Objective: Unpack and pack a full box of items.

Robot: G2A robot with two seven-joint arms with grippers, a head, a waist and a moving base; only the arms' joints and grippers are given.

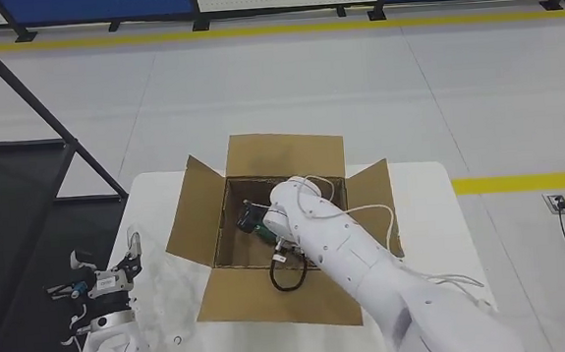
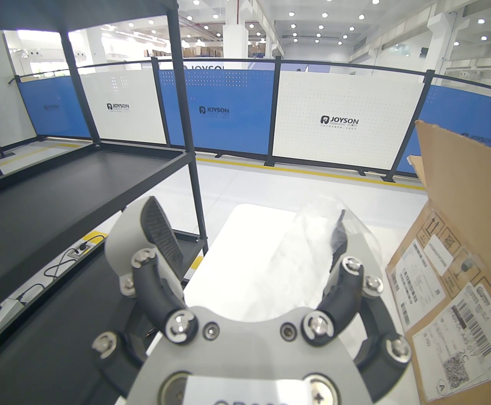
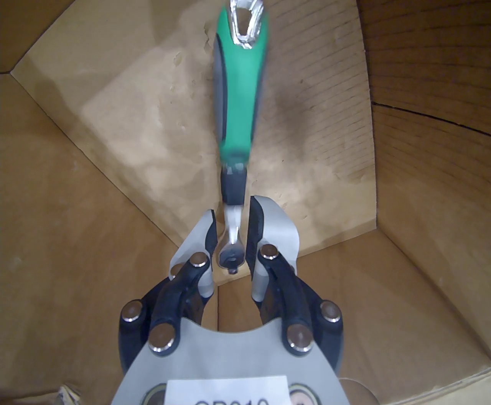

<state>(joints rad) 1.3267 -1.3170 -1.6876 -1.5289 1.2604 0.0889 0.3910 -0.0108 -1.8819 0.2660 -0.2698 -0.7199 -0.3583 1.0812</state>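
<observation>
Right claw [image 3: 234, 219] letting go of green-handled ratchet [image 3: 238, 96], inside open cardboard box [image 3: 422, 153]

The left gripper [image 2: 247, 218] and the right gripper [image 3: 234, 214] are built of pale grey plates, with black linkages pinned by silver screws behind the jaws. Ribbed black pads [image 2: 159, 230] are set along the inner faces of the jaws. The right arm [image 1: 368, 269] is cased in glossy white, with thin cables [image 1: 288, 289] looped alongside.

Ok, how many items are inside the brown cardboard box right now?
2: a dark object and a green-handled metal wrench, being let go by the right tool inside the brown cardboard box. The arm may hide others.
</observation>
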